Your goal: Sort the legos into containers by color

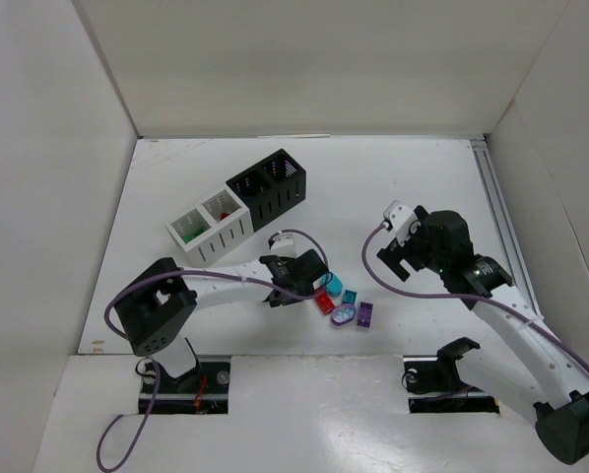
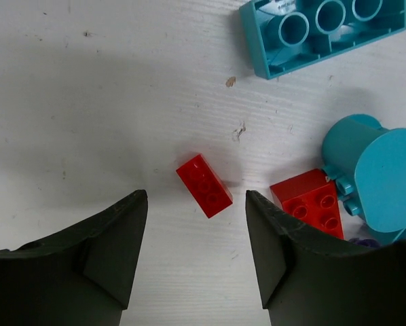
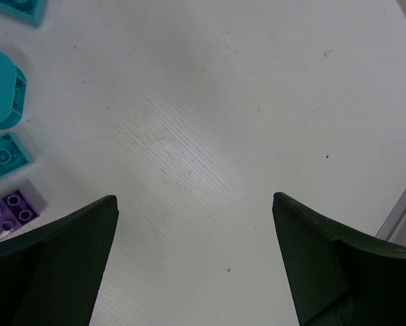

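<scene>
The white box, beyond the spread left gripper, held a green piece and a red piece. The contents of the black box could not be told. A red brick lay between the left fingers, with teal bricks to the right. The right gripper was spread.

The left arm is stretching low and forward, wrist bending down, with the left claw gaping, fingers apart. The right arm is arching higher, with the right claw gaping wider, tips pointing down.

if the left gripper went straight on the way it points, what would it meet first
Likely the small red rectangular plastic brick lying ahead of the open left gripper; depth is unclear.
</scene>
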Action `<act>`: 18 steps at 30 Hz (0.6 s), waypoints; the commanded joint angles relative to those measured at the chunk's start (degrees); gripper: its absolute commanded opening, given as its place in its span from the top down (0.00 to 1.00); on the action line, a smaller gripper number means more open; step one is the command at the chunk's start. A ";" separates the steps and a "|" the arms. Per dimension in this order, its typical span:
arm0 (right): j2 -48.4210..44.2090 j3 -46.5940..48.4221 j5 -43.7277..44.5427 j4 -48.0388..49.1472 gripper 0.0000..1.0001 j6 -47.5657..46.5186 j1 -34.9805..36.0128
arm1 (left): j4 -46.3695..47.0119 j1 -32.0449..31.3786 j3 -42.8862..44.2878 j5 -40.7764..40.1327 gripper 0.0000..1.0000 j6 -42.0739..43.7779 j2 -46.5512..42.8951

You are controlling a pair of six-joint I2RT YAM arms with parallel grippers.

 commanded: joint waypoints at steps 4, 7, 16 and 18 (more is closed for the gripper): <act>-1.46 0.16 0.40 -0.16 0.00 -0.21 -0.52 | 1.90 0.86 -0.75 0.80 0.45 -1.60 0.68; -1.46 0.16 0.40 -0.69 0.00 -0.74 -1.05 | 1.90 0.86 -0.75 1.42 0.50 -1.60 1.22; -1.99 0.16 -0.65 -0.69 0.00 -1.27 -1.57 | 1.29 0.86 -2.94 2.04 0.80 -3.18 -1.06; -1.99 0.16 -0.66 -0.08 0.00 -1.27 -1.57 | 0.49 0.86 -2.42 1.42 0.83 -3.18 -1.07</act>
